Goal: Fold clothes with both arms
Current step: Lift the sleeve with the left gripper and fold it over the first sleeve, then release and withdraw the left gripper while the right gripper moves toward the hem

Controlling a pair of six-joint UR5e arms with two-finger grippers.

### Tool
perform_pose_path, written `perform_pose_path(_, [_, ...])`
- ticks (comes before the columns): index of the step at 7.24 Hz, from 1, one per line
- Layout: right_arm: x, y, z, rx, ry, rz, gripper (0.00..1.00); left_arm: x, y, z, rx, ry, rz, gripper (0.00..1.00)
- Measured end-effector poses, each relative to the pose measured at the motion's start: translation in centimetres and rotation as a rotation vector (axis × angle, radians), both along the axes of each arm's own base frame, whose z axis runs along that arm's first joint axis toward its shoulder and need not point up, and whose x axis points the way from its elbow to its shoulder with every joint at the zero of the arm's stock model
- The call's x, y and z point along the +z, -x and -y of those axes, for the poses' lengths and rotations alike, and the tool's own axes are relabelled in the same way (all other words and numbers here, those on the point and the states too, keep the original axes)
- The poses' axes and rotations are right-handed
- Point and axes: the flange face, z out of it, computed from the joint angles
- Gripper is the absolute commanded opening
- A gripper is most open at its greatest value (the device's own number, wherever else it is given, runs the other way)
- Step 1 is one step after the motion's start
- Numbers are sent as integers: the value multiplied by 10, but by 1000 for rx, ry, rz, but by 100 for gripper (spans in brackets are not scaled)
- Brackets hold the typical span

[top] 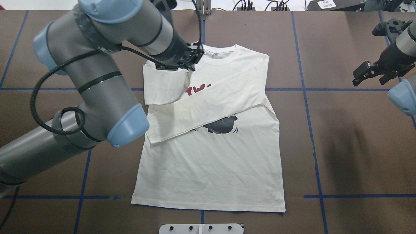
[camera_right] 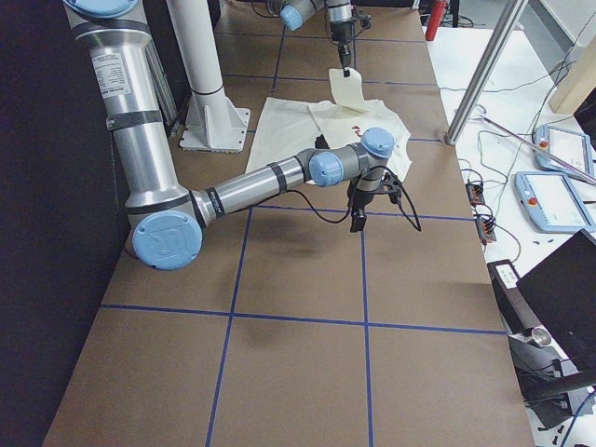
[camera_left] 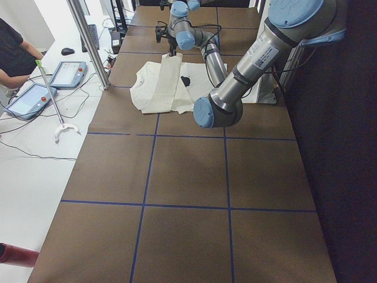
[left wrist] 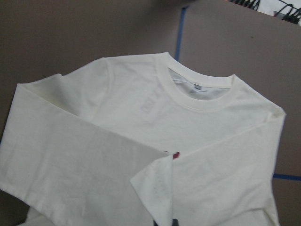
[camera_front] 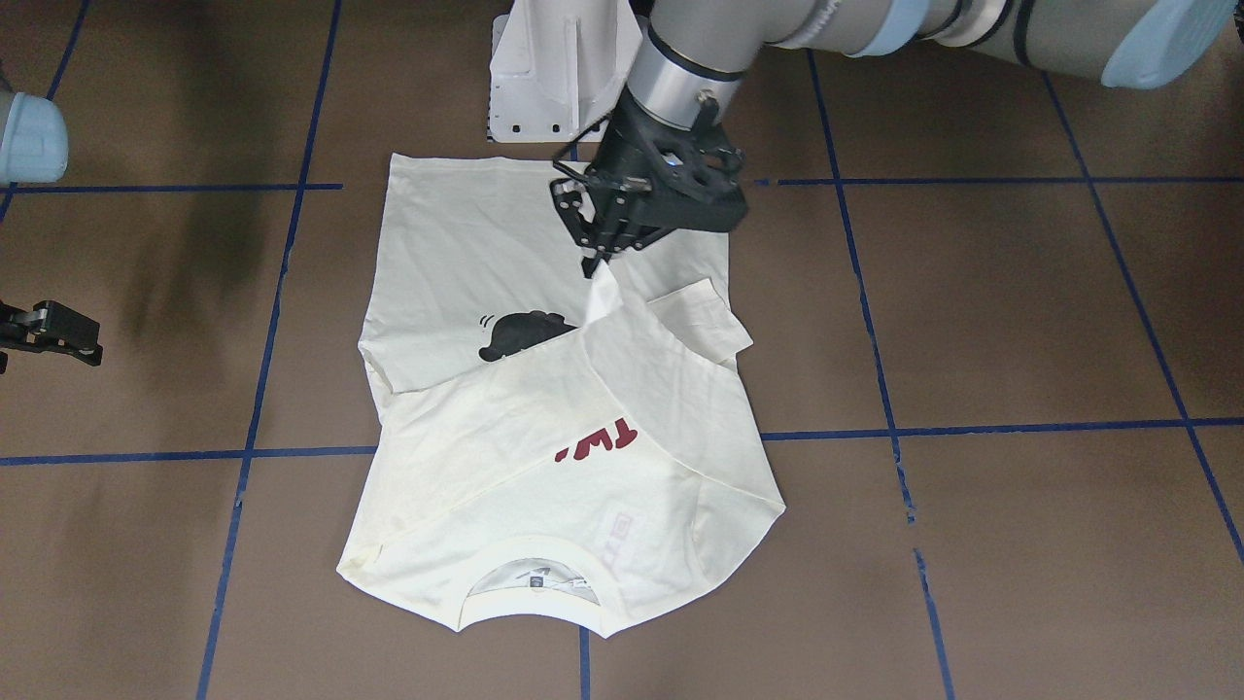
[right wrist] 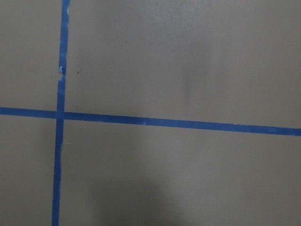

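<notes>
The cream long-sleeved T-shirt (camera_front: 486, 457) lies print side up on the brown table, collar away from the robot (top: 221, 53). Part of the black cat print (top: 221, 125) and the red letters "TW" (top: 198, 89) show. One sleeve (top: 211, 107) lies folded diagonally across the chest. My left gripper (camera_front: 594, 264) is shut on the cuff of the other sleeve (camera_front: 604, 297) and holds it up over the chest; the gripper also shows in the overhead view (top: 190, 69). The held cuff shows in the left wrist view (left wrist: 157, 186). My right gripper (top: 373, 74) is open and empty, off to the side.
The white pedestal base (camera_front: 554, 78) stands just behind the shirt's hem. Blue tape lines (right wrist: 59, 141) grid the brown table. The right wrist view shows only bare table. Operator tablets (camera_right: 554, 200) lie on a side bench off the table.
</notes>
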Motion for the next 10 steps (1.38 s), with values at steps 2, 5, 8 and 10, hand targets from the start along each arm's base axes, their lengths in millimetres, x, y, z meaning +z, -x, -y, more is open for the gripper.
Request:
perform_pose_path(2, [1,0,0,3,5,-1,100,-25,-60,-31,-1,18,0,0])
perform_pose_path(5, [1,0,1,5,9,-1,100,-40,-132,-32,-17,37,-13,4])
perform_pose_path(8, [1,2,1,5,11,-1,100,-29,-247,-56,-52,37,-9,100])
perform_pose_path(10, [-3,6,2,2,8,3,100,-26,-269,-84,-65,3,-40,100])
